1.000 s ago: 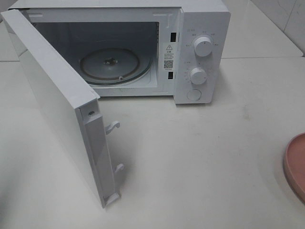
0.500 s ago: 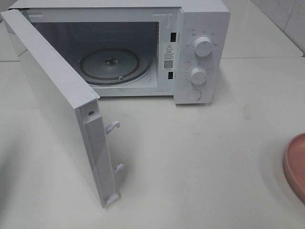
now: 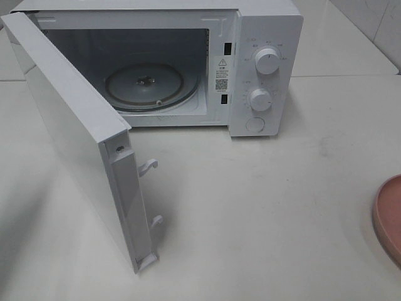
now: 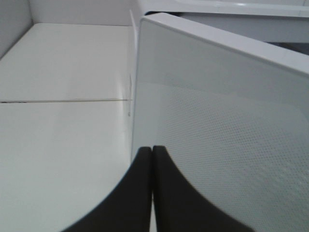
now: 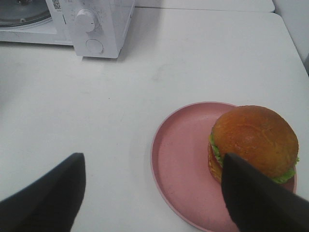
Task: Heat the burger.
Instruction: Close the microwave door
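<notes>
A white microwave oven sits at the upper middle of the overhead frame on the pale white desk, its white door swung wide open toward the lower left, two hooked latches showing on the door's edge. Inside the open cavity the round glass turntable lies bare. Two white dials are stacked on the control panel at the right of the oven. At the right edge of that frame only a sliver of the round pink plate shows. In the right wrist view the burger with its glossy golden-brown bun and green lettuce sits on that plate, toward one side of it, well apart from the oven. The right gripper hangs above with its dark fingers spread wide, one finger overlapping the burger's edge in the picture. The left gripper has its black fingers pressed together, empty, just beside the outer face of the open door.
</notes>
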